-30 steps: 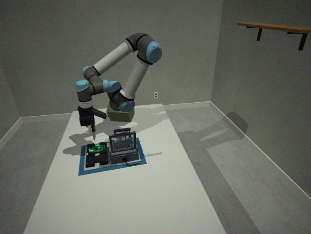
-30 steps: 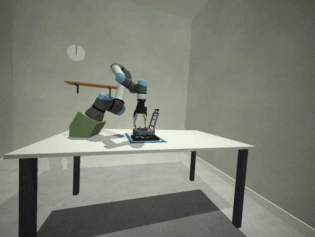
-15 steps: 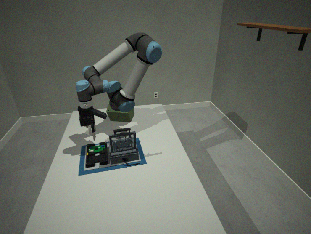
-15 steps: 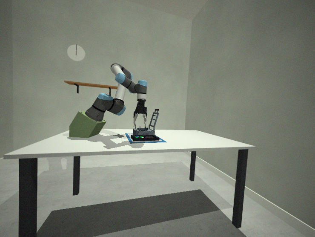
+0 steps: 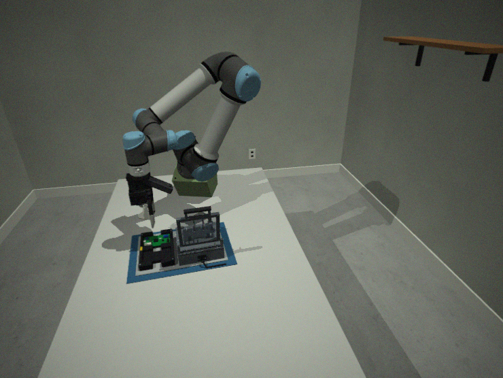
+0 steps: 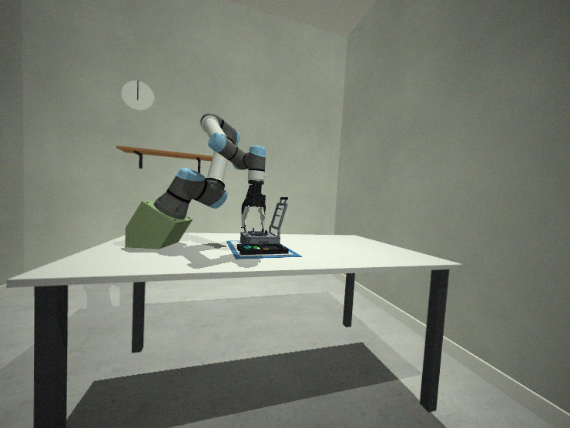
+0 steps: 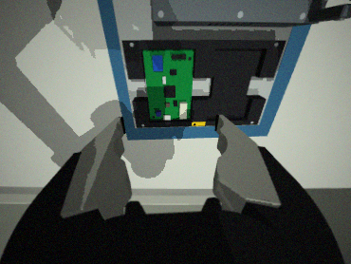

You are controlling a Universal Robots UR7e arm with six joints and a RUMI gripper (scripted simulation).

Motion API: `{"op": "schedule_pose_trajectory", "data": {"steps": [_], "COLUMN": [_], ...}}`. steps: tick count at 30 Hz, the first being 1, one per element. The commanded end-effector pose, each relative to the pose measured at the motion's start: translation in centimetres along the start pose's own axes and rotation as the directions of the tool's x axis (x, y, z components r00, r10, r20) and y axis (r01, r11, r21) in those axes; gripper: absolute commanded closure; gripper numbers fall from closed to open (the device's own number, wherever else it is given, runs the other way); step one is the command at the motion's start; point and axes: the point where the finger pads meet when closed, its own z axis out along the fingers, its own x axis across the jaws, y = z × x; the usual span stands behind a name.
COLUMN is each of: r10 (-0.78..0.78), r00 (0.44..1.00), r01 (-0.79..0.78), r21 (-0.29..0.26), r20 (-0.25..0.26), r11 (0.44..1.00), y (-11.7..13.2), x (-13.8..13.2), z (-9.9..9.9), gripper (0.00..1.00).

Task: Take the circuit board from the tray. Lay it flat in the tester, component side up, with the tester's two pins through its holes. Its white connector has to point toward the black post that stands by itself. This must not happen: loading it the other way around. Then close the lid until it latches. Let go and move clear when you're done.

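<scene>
The circuit board lies green, blue-and-white dotted — the gripper partly open, holding nothing.

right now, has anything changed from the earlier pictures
Nothing has visibly changed. The gripper hangs open with nothing between its fingers, the circuit board lies in the tray, and the tester's lid stands raised.
</scene>
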Motion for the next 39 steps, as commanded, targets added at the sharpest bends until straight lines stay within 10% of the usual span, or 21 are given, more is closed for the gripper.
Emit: {"op": "schedule_pose_trajectory", "data": {"steps": [1, 39], "r10": [0.000, 0.000], "r00": [1.000, 1.000], "r01": [0.000, 0.000], "r21": [-0.001, -0.001], "r20": [0.000, 0.000], "r11": [1.000, 1.000], "y": [0.0, 0.0], "x": [0.0, 0.0], "z": [0.4, 3.8], "gripper": [0.41, 0.41]}}
